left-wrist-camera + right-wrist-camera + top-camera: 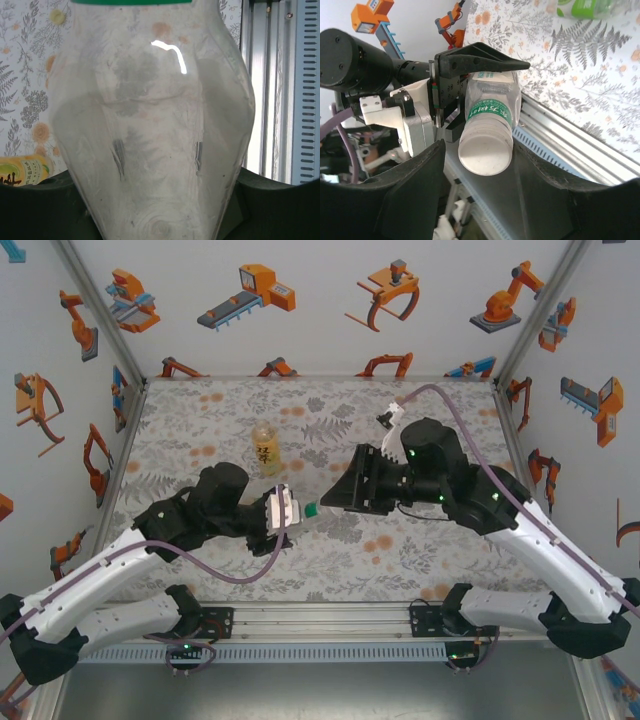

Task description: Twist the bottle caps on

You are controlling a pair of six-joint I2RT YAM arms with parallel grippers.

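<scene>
- Left gripper (pixel 288 510): above the table (pixel 200 420), about midway between its side edges and toward the near edge. It is clamped on the clear bottle (pixel 150 125), whose soft wall dents inward under the grip. The bottle is held off the surface.
- Clear bottle, axis: tilts, neck end raised, roughly parallel to the near edge, with its neck pointing toward the right arm.
- Bottle cap (pixel 485 152): white, seated on the neck just past the green label band. How far it is threaded cannot be told.
- Right gripper (pixel 332 502): meets the cap end-on, in line with the bottle's long axis. Its jaws are spread to either side of the cap, with a slim gap showing on one side. Judgement: this arm is placed to do the turning, a roll about that axis, while the left arm holds the bottle.
- Amber bottle (pixel 265 447): upright, beyond the held bottle toward the far edge and well apart from both grippers.
</scene>
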